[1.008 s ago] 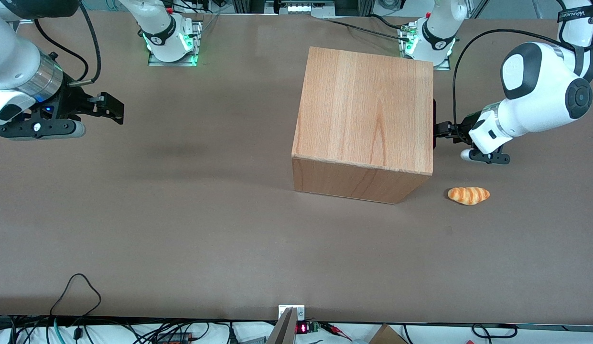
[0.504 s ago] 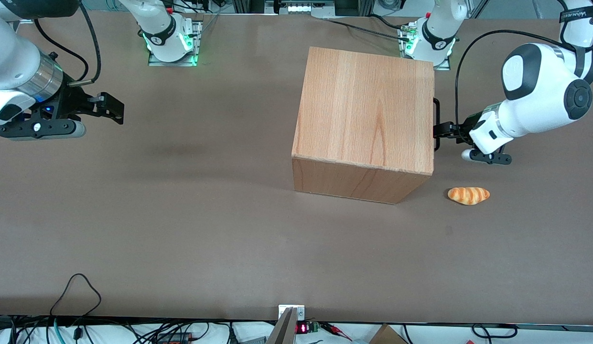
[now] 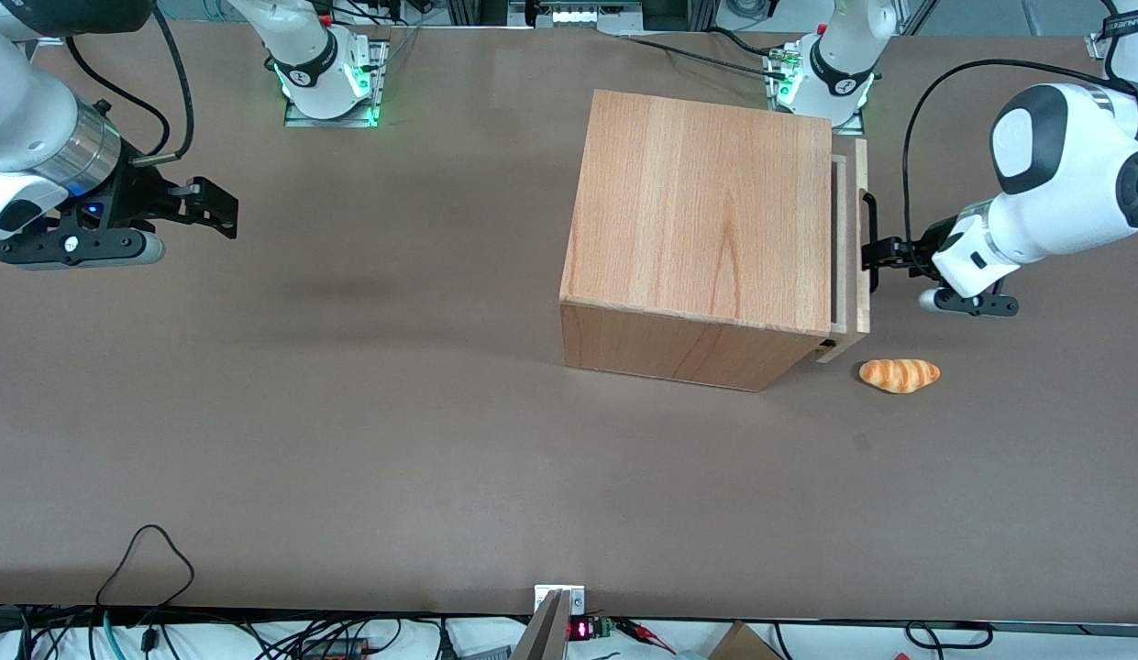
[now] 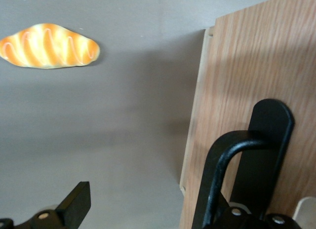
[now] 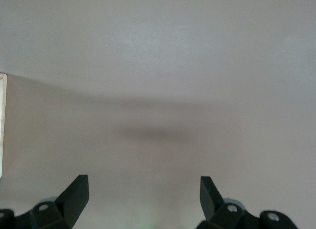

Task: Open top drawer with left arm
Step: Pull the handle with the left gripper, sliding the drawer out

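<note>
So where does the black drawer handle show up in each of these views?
Front view: the black bar handle sits on the top drawer, pulled slightly out of the cabinet, with the left arm's gripper at it.
Left wrist view: the handle fills the frame close up, against the drawer front.
Right wrist view: not in it.
Shared landmark: the bread roll.

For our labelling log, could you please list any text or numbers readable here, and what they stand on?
White lettering on the black strap of the left arm: too small to read.
Red digits on the display nearest the camera: too blurred to read.
Drawer, cabinet, bread, gripper at the drawer's handle: no text.
</note>
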`<act>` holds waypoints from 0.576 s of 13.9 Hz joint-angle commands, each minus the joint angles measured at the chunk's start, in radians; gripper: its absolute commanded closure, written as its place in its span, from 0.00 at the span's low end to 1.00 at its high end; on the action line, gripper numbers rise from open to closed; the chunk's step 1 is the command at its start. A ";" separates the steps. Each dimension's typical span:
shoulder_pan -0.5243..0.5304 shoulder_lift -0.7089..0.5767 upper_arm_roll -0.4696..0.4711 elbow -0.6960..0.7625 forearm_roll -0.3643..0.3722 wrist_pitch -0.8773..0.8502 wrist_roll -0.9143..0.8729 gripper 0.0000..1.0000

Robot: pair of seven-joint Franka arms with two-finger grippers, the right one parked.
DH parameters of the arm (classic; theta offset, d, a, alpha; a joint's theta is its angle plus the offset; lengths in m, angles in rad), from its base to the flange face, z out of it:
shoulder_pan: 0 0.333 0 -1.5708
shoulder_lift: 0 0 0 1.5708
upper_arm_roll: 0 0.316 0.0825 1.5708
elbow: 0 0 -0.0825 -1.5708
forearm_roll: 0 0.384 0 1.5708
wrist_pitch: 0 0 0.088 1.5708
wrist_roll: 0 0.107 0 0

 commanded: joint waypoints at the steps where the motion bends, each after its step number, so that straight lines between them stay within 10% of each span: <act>1: 0.046 0.001 -0.005 -0.014 0.087 0.009 0.012 0.00; 8: 0.172 0.004 -0.005 -0.002 0.137 0.020 0.066 0.00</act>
